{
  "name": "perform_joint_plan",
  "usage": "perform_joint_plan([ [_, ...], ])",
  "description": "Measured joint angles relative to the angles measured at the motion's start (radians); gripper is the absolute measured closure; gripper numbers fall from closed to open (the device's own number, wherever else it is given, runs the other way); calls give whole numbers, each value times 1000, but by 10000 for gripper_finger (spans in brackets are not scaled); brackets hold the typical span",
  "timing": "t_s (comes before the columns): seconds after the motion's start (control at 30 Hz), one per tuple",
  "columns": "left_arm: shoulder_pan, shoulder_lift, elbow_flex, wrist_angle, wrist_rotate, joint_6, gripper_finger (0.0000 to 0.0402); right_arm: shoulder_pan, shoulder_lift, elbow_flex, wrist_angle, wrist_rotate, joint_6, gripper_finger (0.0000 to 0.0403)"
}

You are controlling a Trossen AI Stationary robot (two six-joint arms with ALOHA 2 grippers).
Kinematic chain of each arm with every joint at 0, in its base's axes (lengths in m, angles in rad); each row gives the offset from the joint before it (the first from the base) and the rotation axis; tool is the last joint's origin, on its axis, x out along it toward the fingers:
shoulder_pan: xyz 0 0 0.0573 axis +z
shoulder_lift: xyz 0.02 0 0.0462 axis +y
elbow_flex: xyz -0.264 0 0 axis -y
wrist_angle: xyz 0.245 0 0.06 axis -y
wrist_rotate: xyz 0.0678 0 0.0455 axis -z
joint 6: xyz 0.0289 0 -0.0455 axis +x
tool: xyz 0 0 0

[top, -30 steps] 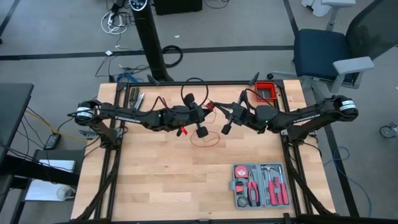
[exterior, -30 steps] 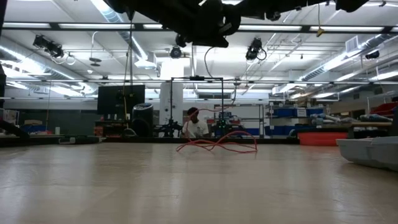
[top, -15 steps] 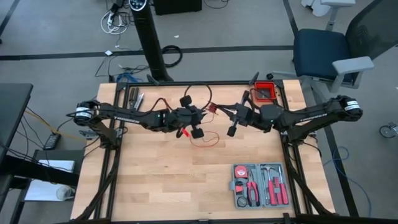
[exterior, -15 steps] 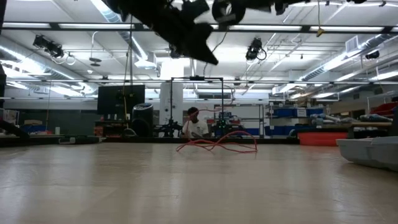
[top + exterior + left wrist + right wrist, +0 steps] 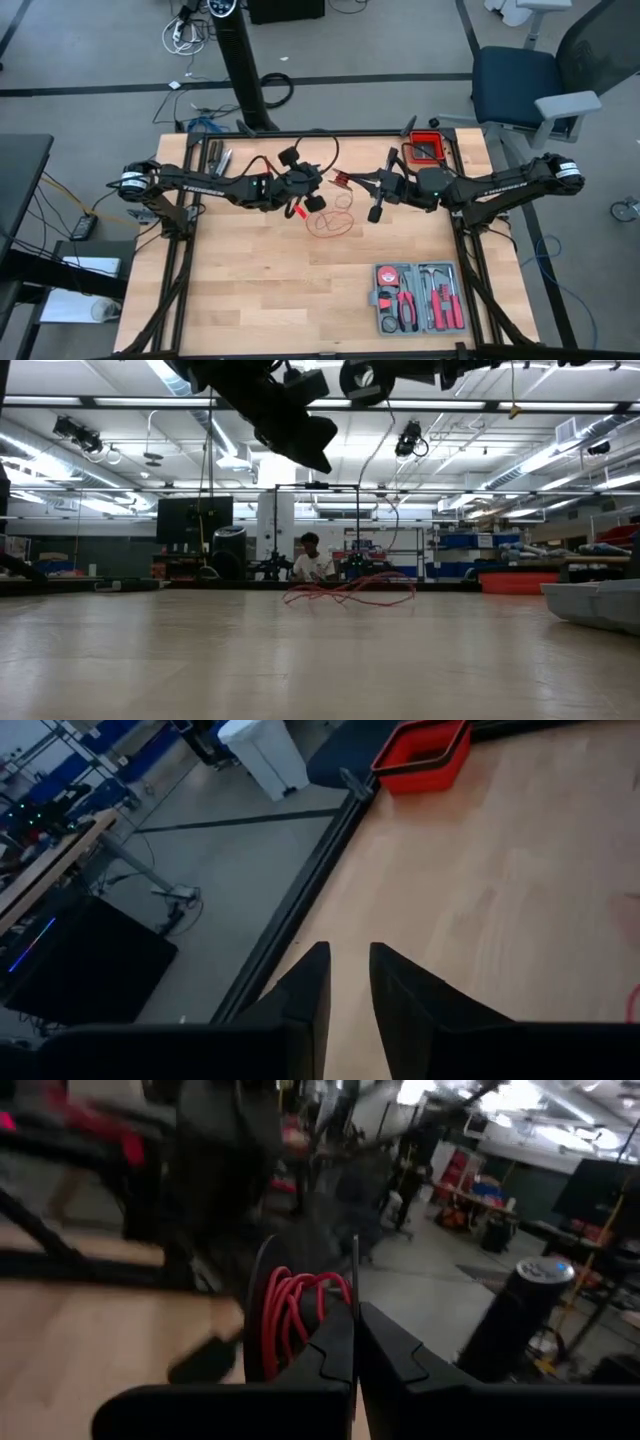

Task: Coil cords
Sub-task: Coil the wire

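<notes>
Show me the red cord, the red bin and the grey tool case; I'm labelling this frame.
red cord (image 5: 331,222): high view, loose loop on the table.
red bin (image 5: 428,149): high view, its rim.
grey tool case (image 5: 378,298): high view, left edge.

Two dark, slender arms are showing in the high view, each built of long black links with rounded joint housings. White lettering is running along the forearm links, and pale round caps are marking the shoulder ends. Thick black cables are looping off the wrists, one arching above the left arm. Small red tabs are showing beside the left gripper, and a green light is glowing on each arm. The left gripper's fingers are showing as matte black tapered blades. The right gripper is wearing the same angular black fingers
</notes>
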Motion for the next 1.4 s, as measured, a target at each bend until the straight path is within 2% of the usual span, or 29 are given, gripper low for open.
perform_joint_plan([
  [0.1,0,0,1,-21,23,1,324,-14,1,-1,-44,5,-7,401],
  [0.27,22,0,1,-68,132,6,324,-39,-18,-1,-117,-28,-7,402],
  [0.47,87,0,-4,-133,103,-45,324,-63,-56,-2,-180,-56,-5,402],
  [0.57,110,-1,-47,-104,103,-53,324,-65,-87,-2,-207,-62,-5,402],
  [0.67,122,-8,-105,13,143,-54,324,-65,-126,-2,-233,-63,0,402],
  [0.9,167,-54,-292,483,402,-101,324,-65,-218,-5,-282,-77,13,402],
  [1.07,196,-58,-407,815,677,-169,324,-70,-258,-63,-199,-107,6,402],
  [1.2,195,-58,-426,880,803,-184,324,-94,-265,-132,-34,-148,-7,402],
  [1.4,181,-58,-397,857,894,-208,322,-140,-217,-245,250,-174,-24,402],
])
